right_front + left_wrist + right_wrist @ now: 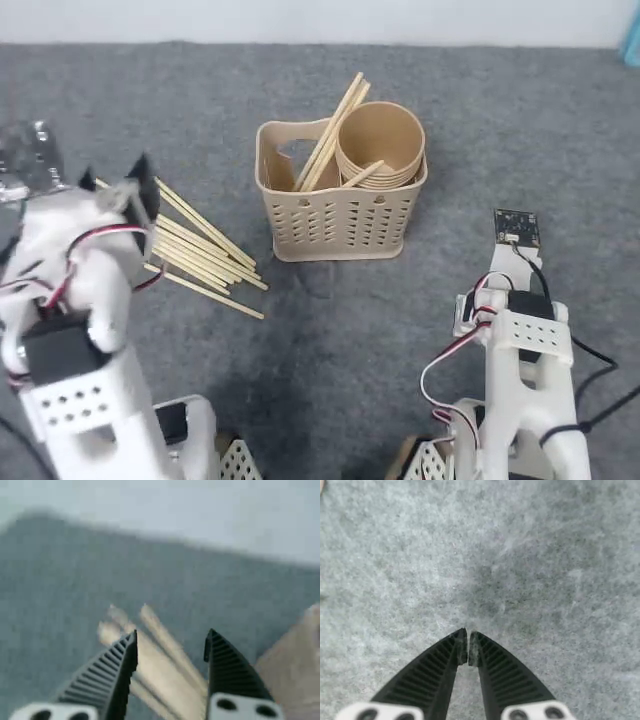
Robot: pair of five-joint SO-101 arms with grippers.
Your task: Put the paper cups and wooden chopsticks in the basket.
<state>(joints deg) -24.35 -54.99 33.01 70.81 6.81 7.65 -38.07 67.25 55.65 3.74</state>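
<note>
A beige perforated basket (340, 222) stands mid-table with stacked paper cups (381, 145) and a few wooden chopsticks (334, 133) leaning inside it. A loose pile of several chopsticks (205, 250) lies on the grey carpet left of the basket. My left gripper (170, 650) is part open well above that pile, with the chopsticks (160, 655) showing between its black fingers (117, 672). In the high view the left gripper (135, 180) is at the pile's far left end. My right gripper (468, 646) is shut on nothing, pointing down at bare carpet; its arm (520, 330) stands right of the basket.
Grey carpet (500, 130) covers the table up to a pale wall at the back. A corner of the basket (300, 650) shows in the left wrist view. A blue object (632, 40) sits at the far right edge.
</note>
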